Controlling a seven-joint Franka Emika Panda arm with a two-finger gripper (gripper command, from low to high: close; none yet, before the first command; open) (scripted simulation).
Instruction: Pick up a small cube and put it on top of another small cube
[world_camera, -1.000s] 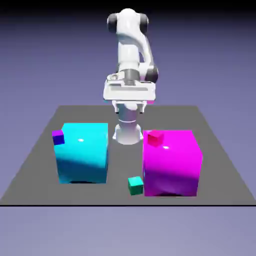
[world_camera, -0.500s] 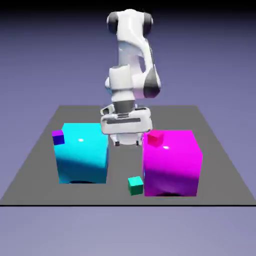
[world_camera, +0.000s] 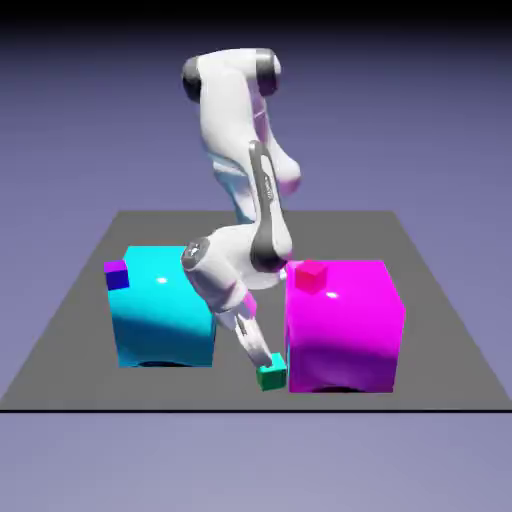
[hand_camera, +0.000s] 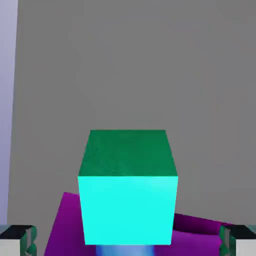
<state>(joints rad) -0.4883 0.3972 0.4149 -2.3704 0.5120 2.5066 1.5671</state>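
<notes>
The tiny teal-green cube (world_camera: 271, 373) rests flat on the dark grey table (world_camera: 60, 330), near its near edge, just beside the lower left corner of the big magenta block (world_camera: 345, 325) on the exterior view's right. The cube has equal sides, so no long axis applies; it sits upright with its faces roughly square to the table edges. The white arm's two-finger gripper (world_camera: 262, 357) is angled down to the cube from the exterior view's left. In the hand view the cube (hand_camera: 128, 200) fills the centre, and the grey fingertips (hand_camera: 18, 240) stand wide apart at the bottom corners, clear of its sides and holding nothing. The big cyan block (world_camera: 165, 305) carries a small purple cube (world_camera: 117, 274); the magenta block carries a small red-pink cube (world_camera: 311, 276).
</notes>
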